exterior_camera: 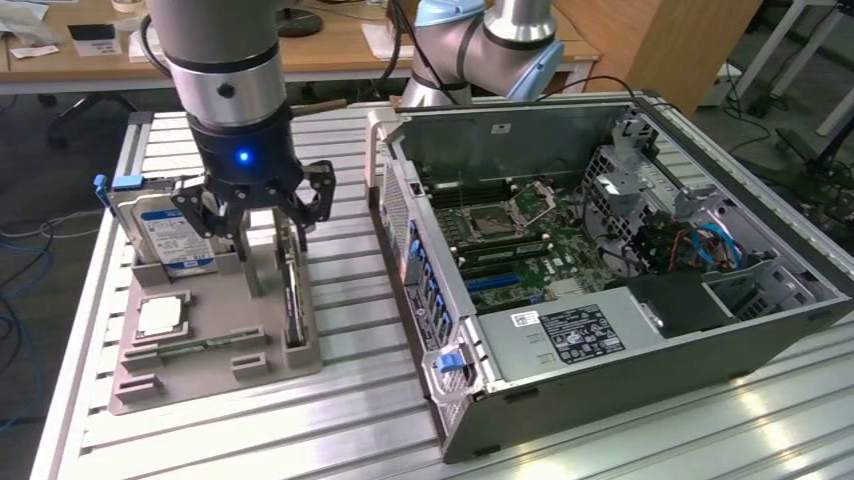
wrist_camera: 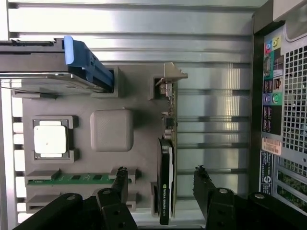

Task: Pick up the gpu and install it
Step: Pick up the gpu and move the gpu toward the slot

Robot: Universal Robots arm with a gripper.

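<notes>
One gripper (wrist_camera: 161, 173) (exterior_camera: 260, 228) wide open, empty, jaws straddling gpu (wrist_camera: 165, 191) (exterior_camera: 291, 290) without touching | gpu on edge in holder (wrist_camera: 144, 96) (exterior_camera: 200, 372) slot, case side | chip (wrist_camera: 50, 139), drive (exterior_camera: 167, 235) in same holder | open case (exterior_camera: 601, 300) beyond

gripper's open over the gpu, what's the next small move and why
Probably lower straight down. The gripper is open, and in the wrist view the gpu, standing on edge in the grey holder, lies between its fingers. In the exterior view the fingertips seem not yet low enough to grip it.
</notes>
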